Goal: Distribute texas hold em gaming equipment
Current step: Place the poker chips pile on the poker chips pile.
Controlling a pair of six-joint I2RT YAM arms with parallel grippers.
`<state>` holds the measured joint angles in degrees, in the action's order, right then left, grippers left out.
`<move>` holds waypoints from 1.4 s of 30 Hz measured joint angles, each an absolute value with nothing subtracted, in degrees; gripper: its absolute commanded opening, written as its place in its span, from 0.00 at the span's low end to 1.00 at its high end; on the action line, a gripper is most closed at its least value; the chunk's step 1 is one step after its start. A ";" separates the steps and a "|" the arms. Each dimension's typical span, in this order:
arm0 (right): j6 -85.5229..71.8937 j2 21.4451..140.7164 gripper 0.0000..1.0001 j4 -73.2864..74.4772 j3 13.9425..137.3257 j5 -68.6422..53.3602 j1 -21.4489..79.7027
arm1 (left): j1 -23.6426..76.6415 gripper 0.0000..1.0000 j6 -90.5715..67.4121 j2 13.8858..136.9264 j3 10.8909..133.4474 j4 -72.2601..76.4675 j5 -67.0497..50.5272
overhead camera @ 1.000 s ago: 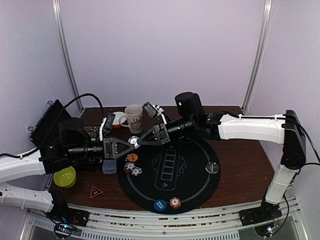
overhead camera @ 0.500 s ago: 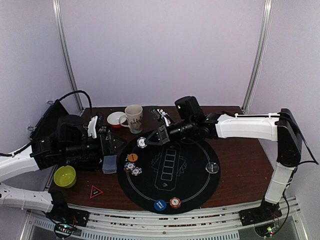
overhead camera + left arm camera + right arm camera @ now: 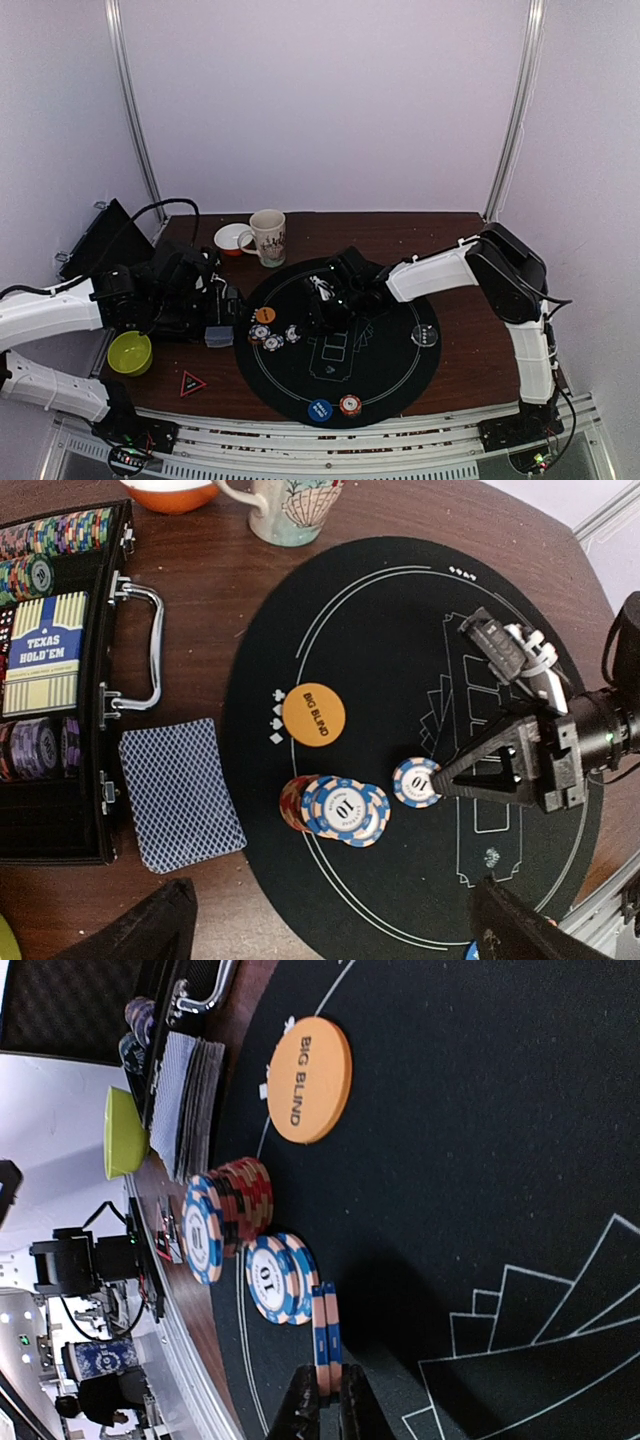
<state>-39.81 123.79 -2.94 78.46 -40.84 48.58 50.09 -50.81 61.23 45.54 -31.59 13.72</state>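
My right gripper (image 3: 325,1395) is shut on two stacked blue-and-white poker chips (image 3: 325,1335), held low over the round black mat (image 3: 400,375). From above, the same chips (image 3: 417,782) show a "10" face, just right of a blue-and-red chip stack (image 3: 335,808). An orange "BIG BLIND" disc (image 3: 313,715) lies beyond them. A deck of blue-backed cards (image 3: 180,790) rests on the wood beside the mat. My left gripper (image 3: 332,895) is open and empty, pulled back over the left table side. A blue disc (image 3: 320,409), an orange chip stack (image 3: 350,404) and a clear disc (image 3: 427,336) lie on the mat.
The black chip case (image 3: 55,680) lies open at the left with chips and a card box inside. A mug (image 3: 268,237) and an orange bowl (image 3: 232,238) stand behind the mat. A green bowl (image 3: 129,352) and a red triangle (image 3: 192,383) sit front left.
The left gripper let go of the chips, opened wide and drew back left. The right gripper kept the chips and carried them down to the mat beside the stack.
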 measured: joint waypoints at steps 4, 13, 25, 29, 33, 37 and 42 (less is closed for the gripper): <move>-42.13 123.79 0.00 -5.08 78.43 -41.54 48.58 | 50.09 0.98 -50.09 63.26 45.80 -32.14 14.50; -46.85 124.29 0.00 -9.96 78.37 -44.18 49.23 | 50.09 0.98 -48.93 64.07 46.54 -33.12 15.20; -48.25 126.45 0.00 -11.09 78.65 -45.19 49.82 | 50.09 0.98 -48.71 63.02 46.68 -34.59 17.02; -48.47 126.45 0.00 -11.11 78.67 -45.36 50.15 | 50.09 0.98 -48.71 62.78 46.68 -34.63 17.12; -49.47 126.61 0.00 -11.38 79.00 -45.58 50.57 | 50.09 0.98 -48.71 62.76 46.68 -34.63 17.17; -49.95 128.01 0.00 -12.05 80.40 -45.63 51.05 | 50.09 0.98 -48.71 62.72 46.68 -34.63 17.19; -50.39 128.92 0.10 -12.58 81.14 -45.71 51.20 | 50.09 0.98 -48.69 62.19 46.68 -34.68 17.28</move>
